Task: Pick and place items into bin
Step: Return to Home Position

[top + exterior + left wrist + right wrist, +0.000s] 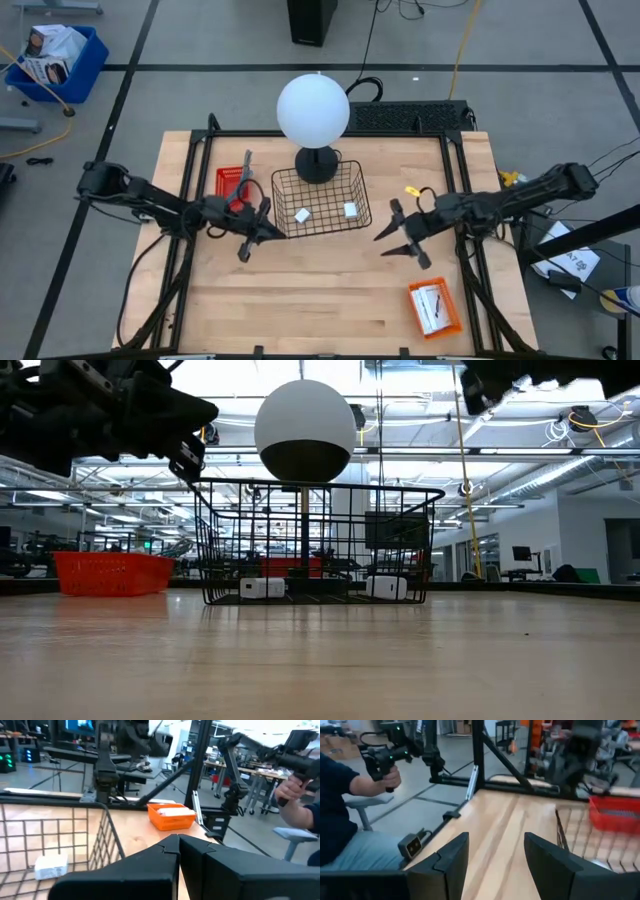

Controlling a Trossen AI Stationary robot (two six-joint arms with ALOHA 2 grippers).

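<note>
**Pick-and-place apparently complete; nothing loose visible on the wooden table (300, 300).**
Two white blocks (302, 215) in the wire basket (283, 195), white cards (432, 305) in the orange bin (414, 310); left gripper (272, 232) closed and empty beside the basket, right gripper (382, 245) spread open, empty, across from it.

Legible text: none. Print on cards (430, 303) in orange bin (451, 324) and floor paper (573, 262): too small to read.

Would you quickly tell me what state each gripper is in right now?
Left gripper: closed, holding nothing, beside the wire basket.
Right gripper: open, empty, above the table.
</note>
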